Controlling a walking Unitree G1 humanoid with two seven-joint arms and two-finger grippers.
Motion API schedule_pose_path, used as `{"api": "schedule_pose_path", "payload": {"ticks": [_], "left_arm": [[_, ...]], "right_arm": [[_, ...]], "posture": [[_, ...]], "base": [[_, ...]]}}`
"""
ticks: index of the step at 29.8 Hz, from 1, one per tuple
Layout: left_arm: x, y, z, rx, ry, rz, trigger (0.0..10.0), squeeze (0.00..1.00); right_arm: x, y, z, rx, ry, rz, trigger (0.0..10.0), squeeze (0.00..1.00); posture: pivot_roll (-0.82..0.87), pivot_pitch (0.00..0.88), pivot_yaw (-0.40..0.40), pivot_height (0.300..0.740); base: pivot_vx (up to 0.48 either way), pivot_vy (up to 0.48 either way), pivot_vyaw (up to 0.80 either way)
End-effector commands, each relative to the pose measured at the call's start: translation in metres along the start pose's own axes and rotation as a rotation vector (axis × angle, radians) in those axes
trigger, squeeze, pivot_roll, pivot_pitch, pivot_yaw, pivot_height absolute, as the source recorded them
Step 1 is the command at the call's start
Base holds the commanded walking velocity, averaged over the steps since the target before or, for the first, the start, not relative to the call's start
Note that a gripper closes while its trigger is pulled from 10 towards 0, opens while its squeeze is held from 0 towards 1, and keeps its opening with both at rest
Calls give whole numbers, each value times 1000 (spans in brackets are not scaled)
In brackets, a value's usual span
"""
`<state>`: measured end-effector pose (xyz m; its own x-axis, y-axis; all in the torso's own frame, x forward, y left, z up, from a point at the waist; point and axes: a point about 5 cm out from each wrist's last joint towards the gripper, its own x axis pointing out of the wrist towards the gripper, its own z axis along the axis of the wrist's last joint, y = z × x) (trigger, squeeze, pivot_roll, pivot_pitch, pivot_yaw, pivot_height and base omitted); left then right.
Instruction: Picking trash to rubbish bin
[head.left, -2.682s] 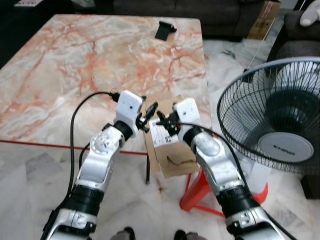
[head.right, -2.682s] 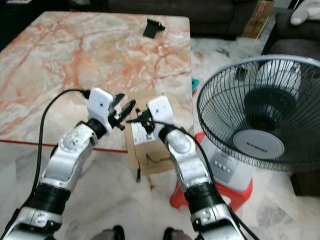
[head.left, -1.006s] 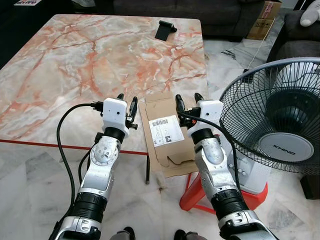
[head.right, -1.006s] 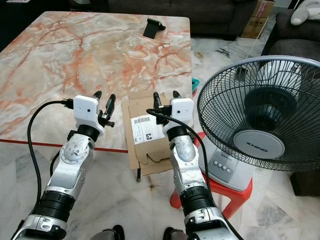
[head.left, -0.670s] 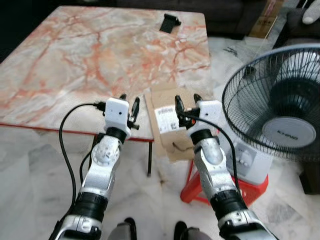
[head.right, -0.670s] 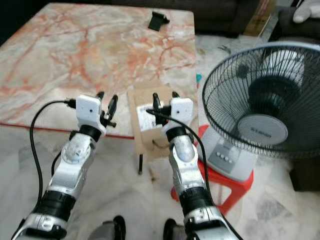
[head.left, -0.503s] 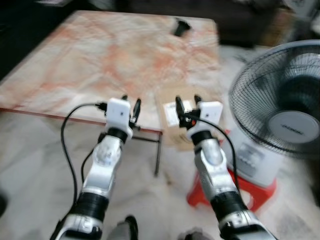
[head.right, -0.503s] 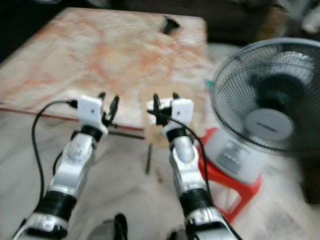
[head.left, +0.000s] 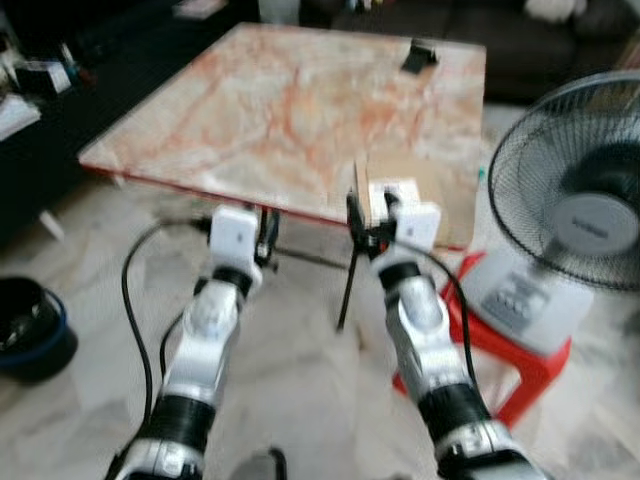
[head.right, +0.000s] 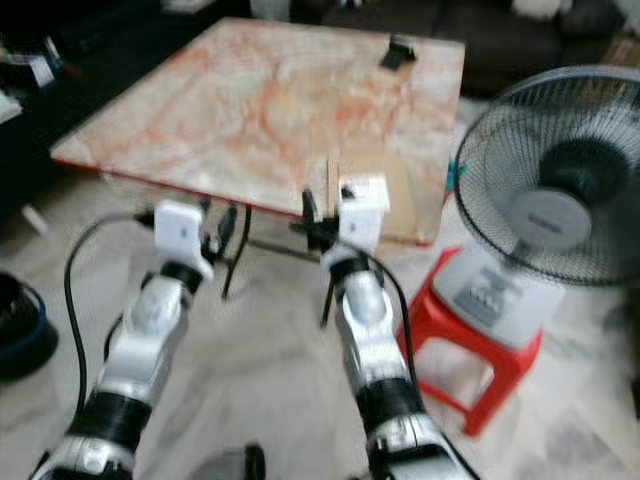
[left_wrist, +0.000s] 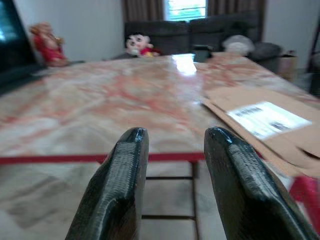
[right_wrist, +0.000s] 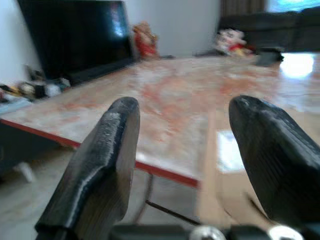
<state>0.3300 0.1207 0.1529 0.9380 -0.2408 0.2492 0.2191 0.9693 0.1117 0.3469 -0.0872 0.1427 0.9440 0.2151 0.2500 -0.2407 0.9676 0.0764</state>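
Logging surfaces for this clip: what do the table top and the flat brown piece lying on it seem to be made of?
The table top looks like polished marble or a marble-look slab: cream with orange-red veining, and a glossy window reflection in the left wrist view. The flat brown piece looks like matte corrugated cardboard, a flattened box with fold lines and a white printed shipping label.

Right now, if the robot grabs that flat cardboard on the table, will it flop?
Probably a little. The flattened cardboard box looks thin and creased, so it may bend at its folds. It likely weighs little. Part of it hangs over the marble table edge, so a push could slide it off.
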Motion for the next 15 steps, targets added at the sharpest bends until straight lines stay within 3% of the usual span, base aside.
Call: {"api": "schedule_pose_path", "payload": {"ticks": [1,6,12,15], "left_arm": [[-4,4,-9,-17,41,10,10000,0],[-8,5,-15,-23,63,15,10000,0],[-12,6,-20,-38,83,30,10000,0],[-12,7,-22,-43,89,37,10000,0]], "right_arm": [[-4,-1,-9,5,39,-10,10000,0],[-11,-4,-19,4,88,-17,10000,0],[-14,-1,-25,1,108,-2,10000,0],[-15,-2,-28,-9,124,-9,10000,0]], "posture": [[62,164,-16,740],[64,171,-20,740],[62,175,-21,740],[63,178,-23,740]], "base": [[0,0,0],[0,0,0],[0,0,-565],[160,0,0]]}}
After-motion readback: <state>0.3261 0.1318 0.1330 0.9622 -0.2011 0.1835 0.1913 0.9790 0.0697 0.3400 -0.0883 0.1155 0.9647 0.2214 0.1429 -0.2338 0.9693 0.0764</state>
